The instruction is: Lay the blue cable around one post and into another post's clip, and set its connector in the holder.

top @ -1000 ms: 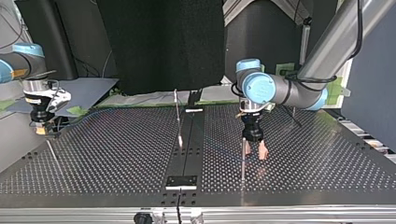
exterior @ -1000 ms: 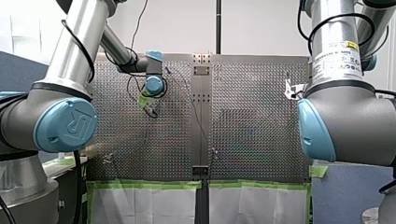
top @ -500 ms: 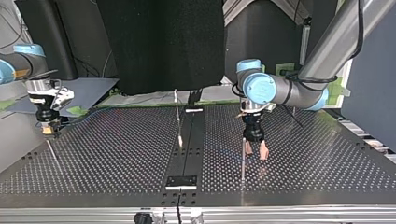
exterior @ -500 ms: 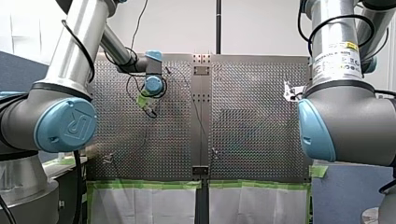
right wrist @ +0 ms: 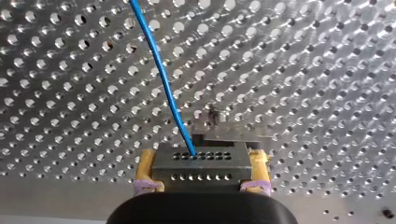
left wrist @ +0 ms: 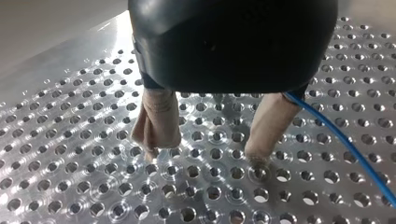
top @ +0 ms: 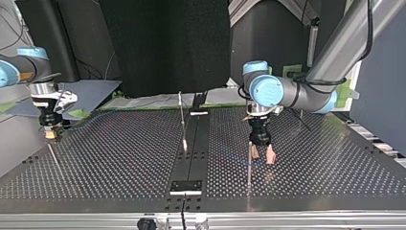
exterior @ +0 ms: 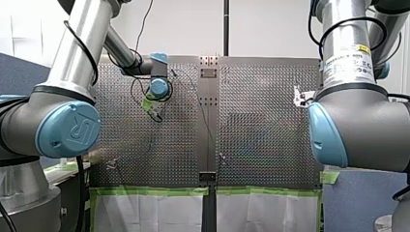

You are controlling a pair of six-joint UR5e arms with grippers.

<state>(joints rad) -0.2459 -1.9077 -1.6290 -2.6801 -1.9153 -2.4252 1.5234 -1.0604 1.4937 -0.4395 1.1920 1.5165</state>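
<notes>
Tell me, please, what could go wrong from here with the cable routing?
The blue cable runs outside my open left gripper, beside one finger, so closing could miss it. My right gripper clamps the connector with the holder just ahead; a slight misalignment might jam it. The post stands close beside my left gripper and could get knocked.

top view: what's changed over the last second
In the top view my right arm carried its jaws a little toward the view's right and lower, in over the table edge. They are shut on the connector, with the cable trailing from it. Nothing was visibly taken or let go. As before, my left arm holds its jaws open beside the post.
</notes>
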